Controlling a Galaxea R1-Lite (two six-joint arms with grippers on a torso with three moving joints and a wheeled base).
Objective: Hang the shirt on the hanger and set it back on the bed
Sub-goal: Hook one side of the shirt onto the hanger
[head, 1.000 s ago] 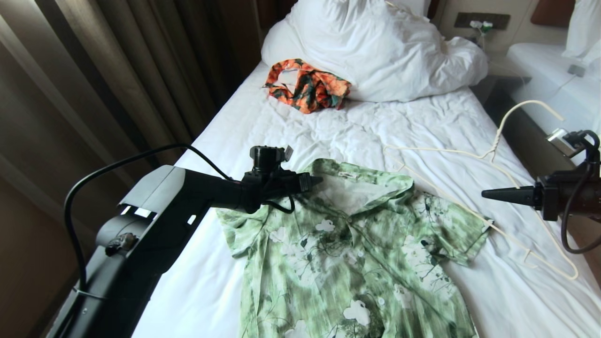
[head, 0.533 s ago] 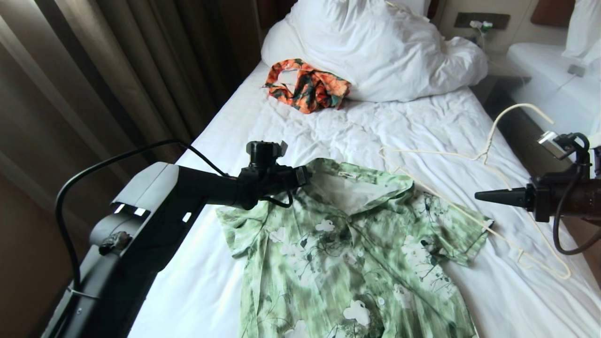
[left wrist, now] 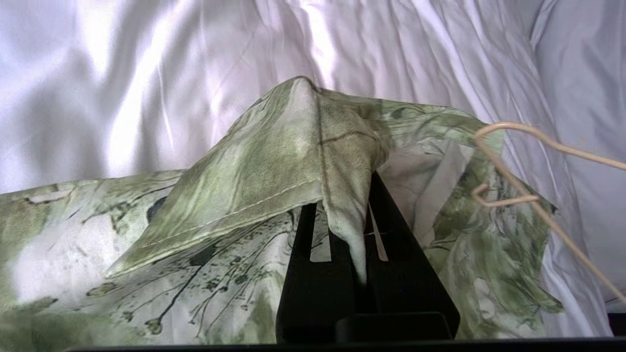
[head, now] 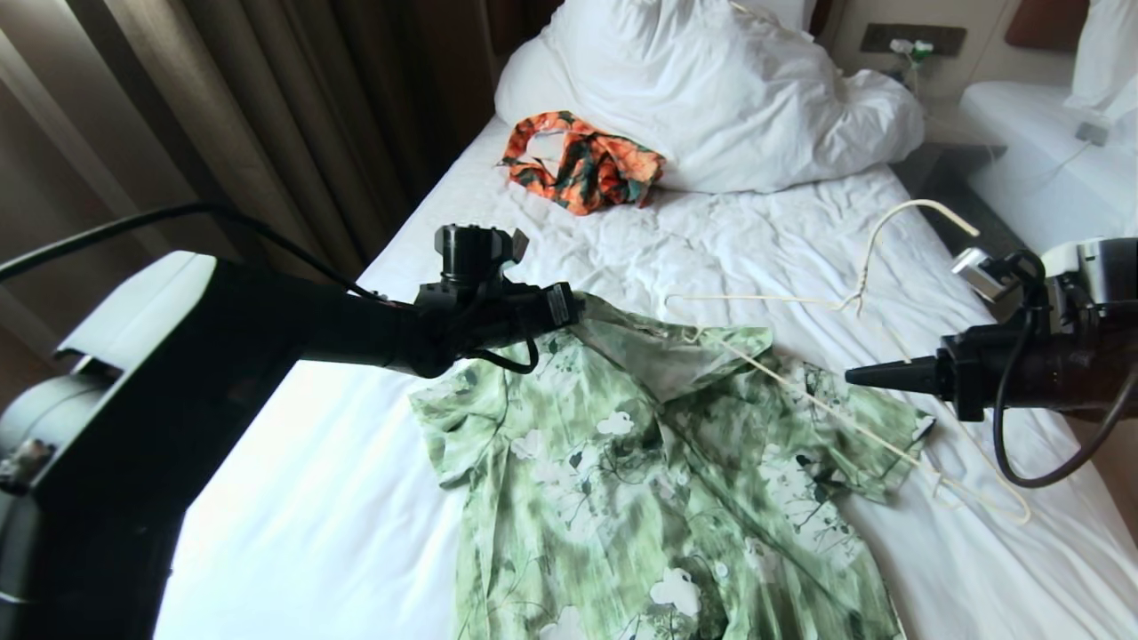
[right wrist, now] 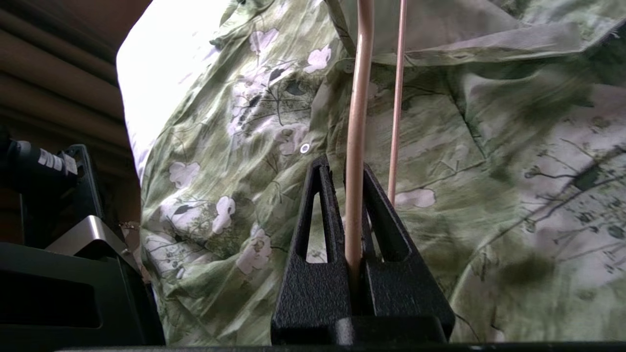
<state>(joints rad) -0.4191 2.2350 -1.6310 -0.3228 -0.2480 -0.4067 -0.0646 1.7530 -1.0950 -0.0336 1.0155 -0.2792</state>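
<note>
The green flowered shirt [head: 649, 498] lies front up on the bed [head: 356, 516], collar toward the pillows. My left gripper [head: 573, 311] is shut on the collar's left side and holds that fold [left wrist: 342, 146] raised off the sheet, cloth pinched between the fingers [left wrist: 386, 230]. From the right, my right gripper [head: 849, 375] is shut on the cream wire hanger [head: 861, 298] and hovers above the shirt's right sleeve. One hanger end [left wrist: 494, 195] reaches over the open collar. The gripped wire [right wrist: 357, 122] runs straight out between the right fingers [right wrist: 318, 210] over the shirt [right wrist: 234, 146].
A crumpled orange-and-green garment [head: 582, 164] lies near the bulky white duvet [head: 711, 98] at the head. Brown curtains [head: 222, 133] hang along the bed's left side. A second white bed [head: 1040, 151] stands to the right beyond a dark gap.
My left gripper closed on the collar and lifted it, the arm rising toward the camera. My right gripper carried the hanger leftward, so its end now sits over the collar.
</note>
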